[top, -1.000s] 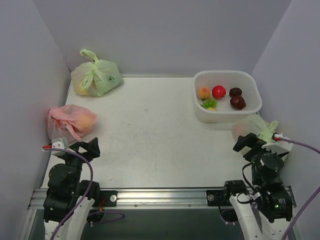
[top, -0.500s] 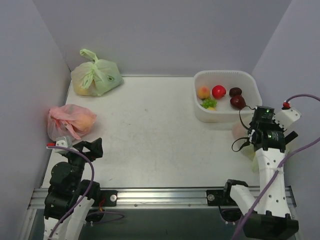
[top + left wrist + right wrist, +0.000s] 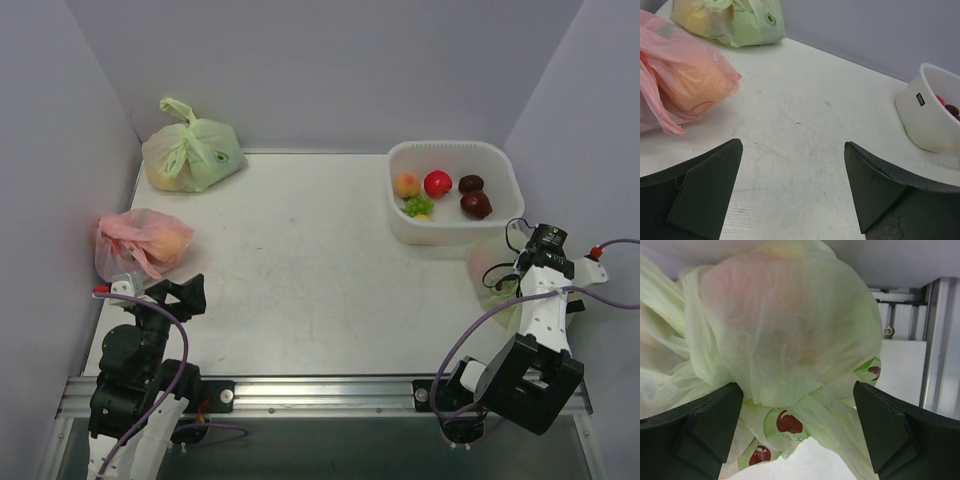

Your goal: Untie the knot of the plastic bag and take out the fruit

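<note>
The plastic bag (image 3: 785, 330) is pale green and crinkly with dark red round prints, and it fills the right wrist view. In the top view it (image 3: 492, 272) lies at the table's right edge, just in front of the white tub. A pinkish shape shows faintly through its skin; no fruit can be made out inside. I cannot pick out the knot. My right gripper (image 3: 797, 432) is open, its fingers either side of the bag's lower folds, close to it; in the top view it (image 3: 530, 268) stands over the bag. My left gripper (image 3: 792, 190) is open and empty over bare table at the front left (image 3: 175, 296).
A white tub (image 3: 400, 225) at the back right holds a peach, a red round fruit, two maroon fruits and a green piece. A pink-red bag (image 3: 140, 243) lies at the left edge. Another plump green bag (image 3: 192, 152) sits at the back left. The metal rail (image 3: 940, 340) runs beside the right gripper.
My right arm has come down and swung over the pale-green bag, now covering part of it. The left arm has barely moved.
</note>
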Tool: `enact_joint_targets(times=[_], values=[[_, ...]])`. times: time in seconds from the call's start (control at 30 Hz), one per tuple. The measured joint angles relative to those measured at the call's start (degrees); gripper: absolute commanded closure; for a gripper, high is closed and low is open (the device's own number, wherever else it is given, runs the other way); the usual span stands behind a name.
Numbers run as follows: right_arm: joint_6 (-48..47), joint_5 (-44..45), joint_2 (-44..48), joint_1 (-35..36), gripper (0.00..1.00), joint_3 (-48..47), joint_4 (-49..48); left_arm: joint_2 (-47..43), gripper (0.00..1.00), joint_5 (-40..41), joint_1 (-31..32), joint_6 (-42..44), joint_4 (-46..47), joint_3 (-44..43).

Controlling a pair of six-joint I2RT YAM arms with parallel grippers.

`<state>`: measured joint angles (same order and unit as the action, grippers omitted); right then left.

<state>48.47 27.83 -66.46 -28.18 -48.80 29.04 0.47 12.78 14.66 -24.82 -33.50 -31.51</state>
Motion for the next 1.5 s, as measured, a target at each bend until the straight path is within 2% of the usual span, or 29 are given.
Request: enact_joint_targets(times=[0.03,0.07,0.13,0.17,0.23,0.27,0.3,0.47,0.57,0.7,0.9,1.03,1.17,1.33,1.5], values=[[0.74,-0.55,-0.63,-0.66,0.07,1.22,-0.92,0.00,0.06,0.00,0.00,0.00,0.07,0.00],[1.36,-1.20,-0.94,-1.11,0.26,2.19,-1.75,0.00,0.06,0.00,0.00,0.00,0.11,0.00],[2.08,-2.27,-0.66,-1.49,0.50,3.67,-3.39,0.00,0.06,-0.02,0.00,0.00,0.20,0.00],[2.34,-2.84,-0.39,-1.51,0.67,4.07,-4.00,0.00,0.06,-0.04,0.00,0.00,0.24,0.02],[2.56,-3.80,0.63,-1.51,0.80,4.87,-4.85,0.00,0.06,-0.15,0.00,0.00,0.33,0.04],[2.71,-4.26,1.49,-1.49,0.94,5.33,-4.94,0.00,0.06,-0.22,0.00,0.00,0.33,0.04],[2.58,-4.79,2.82,-1.46,1.00,5.97,-4.92,0.00,0.06,-0.26,0.00,0.00,0.33,0.04],[2.47,-6.97,10.12,0.17,1.00,8.09,-2.86,-0.02,0.06,-0.66,0.00,0.00,0.33,0.09],[2.47,-7.50,13.33,5.18,1.00,8.09,-0.39,-0.02,0.06,-0.92,0.00,0.00,0.35,0.11],[2.60,-7.96,16.61,14.99,1.00,7.74,3.85,-0.04,0.06,-1.11,0.00,0.02,0.35,0.11],[2.93,-7.80,18.10,35.98,1.00,3.72,9.44,-0.04,0.05,-1.84,0.07,0.04,0.39,0.09],[2.71,-5.92,14.34,54.34,1.00,-1.79,10.67,0.15,0.05,-3.08,0.22,0.04,0.76,0.09],[2.62,-2.62,6.93,68.17,1.00,-9.68,10.58,2.62,0.03,-4.61,0.28,-0.61,1.44,0.09],[1.29,-1.29,-2.40,76.15,1.00,-16.46,4.57,12.33,0.03,-9.68,1.40,-3.54,4.92,0.09],[0.76,-0.39,-9.53,80.39,0.99,-17.00,-3.26,26.56,0.02,-16.06,2.29,-5.16,6.27,-2.71]])
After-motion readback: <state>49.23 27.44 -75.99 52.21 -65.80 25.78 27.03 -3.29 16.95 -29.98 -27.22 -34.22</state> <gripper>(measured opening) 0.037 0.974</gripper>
